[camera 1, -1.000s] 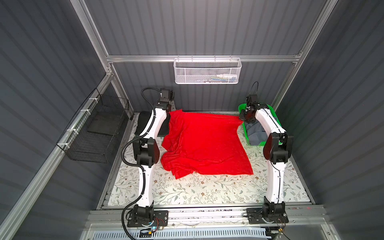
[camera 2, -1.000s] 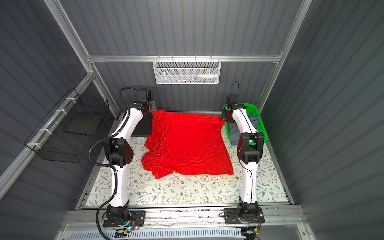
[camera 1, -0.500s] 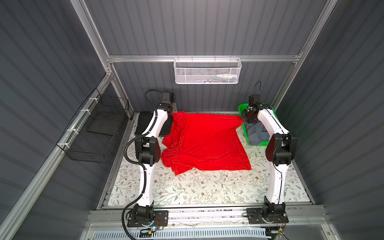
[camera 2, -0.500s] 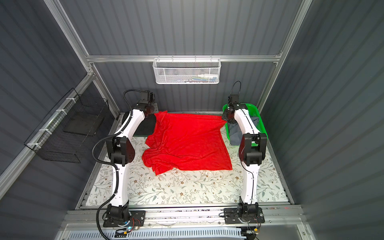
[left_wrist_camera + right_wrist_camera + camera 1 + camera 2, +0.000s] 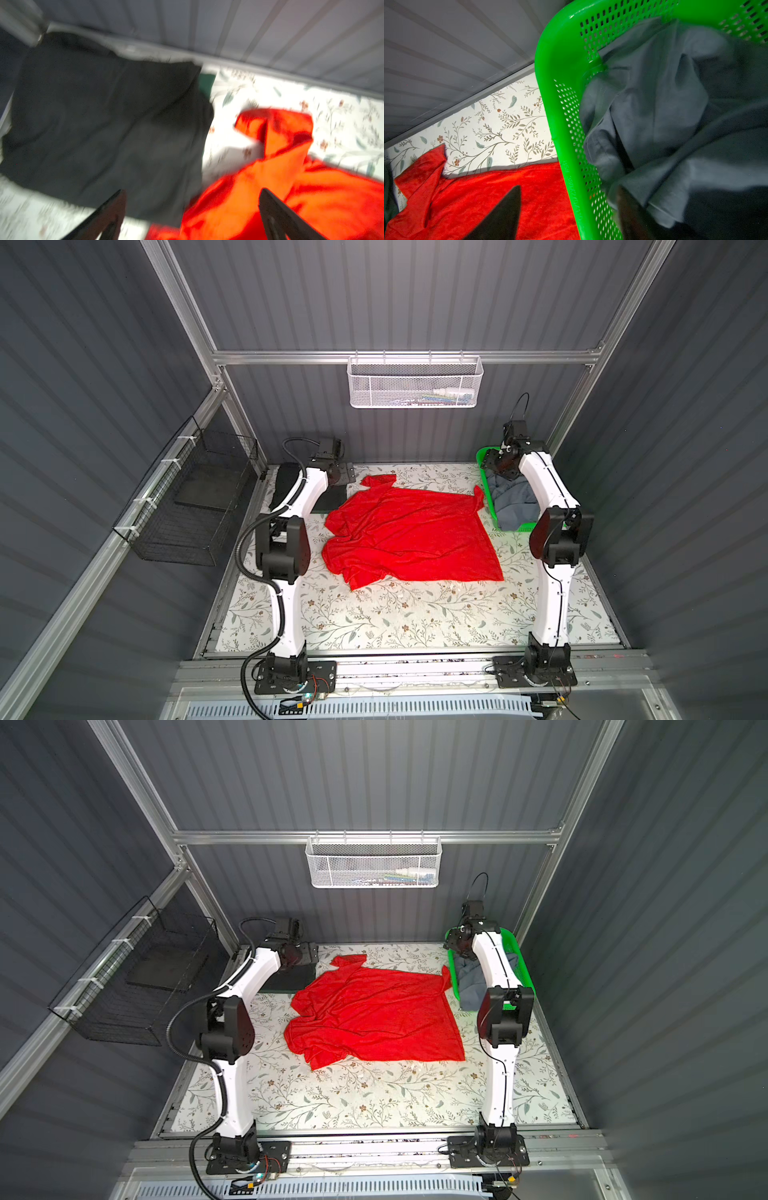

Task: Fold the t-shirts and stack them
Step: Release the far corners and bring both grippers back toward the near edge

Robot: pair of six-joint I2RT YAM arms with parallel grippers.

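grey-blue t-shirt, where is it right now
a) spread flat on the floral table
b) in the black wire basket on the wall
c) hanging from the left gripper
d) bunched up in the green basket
d: the grey-blue t-shirt lies crumpled inside the green perforated basket, while the red t-shirt is the one spread on the table.

**White shells, black joints**

Left arm (image 5: 309,489) and right arm (image 5: 544,485) wear white shells, with bulky black elbow housings (image 5: 291,551) and black base plates (image 5: 297,676). A ribbed black hose (image 5: 240,545) trails well behind the left's dark, tapered fingers (image 5: 112,209); a thin cable (image 5: 524,393) loops just behind the right's.
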